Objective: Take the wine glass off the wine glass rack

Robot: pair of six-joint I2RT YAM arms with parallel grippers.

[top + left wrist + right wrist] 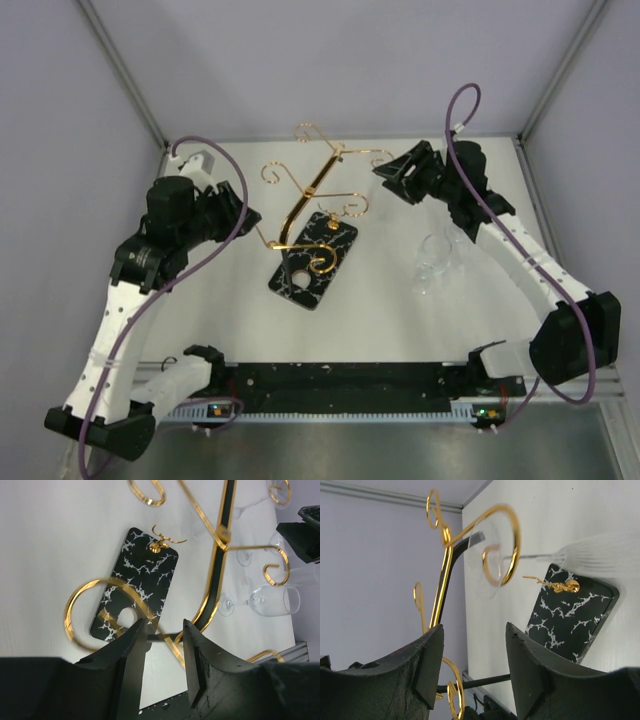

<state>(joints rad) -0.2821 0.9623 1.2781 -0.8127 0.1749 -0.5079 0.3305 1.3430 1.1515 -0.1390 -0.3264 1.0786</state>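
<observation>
The wine glass rack (310, 190) is a gold post with curled arms over a black marbled base (335, 245). A clear wine glass (437, 262) lies on its side on the table to the rack's right, also in the left wrist view (272, 600). Another glass foot (477, 580) sits at a curled arm, stem and ribbed bowl hanging down toward the table. My right gripper (474, 630) is open and empty beside the rack's right arm. My left gripper (164, 626) is at the rack's left side (250, 222), jaws apart, with a gold strip crossing the gap.
More glass feet and stems (245, 557) show by the scroll ends on the rack's far side. The base (145, 570) has a round hole near its close end. Purple walls close in the table on the left, back and right. A black rail (340, 385) runs along the near edge.
</observation>
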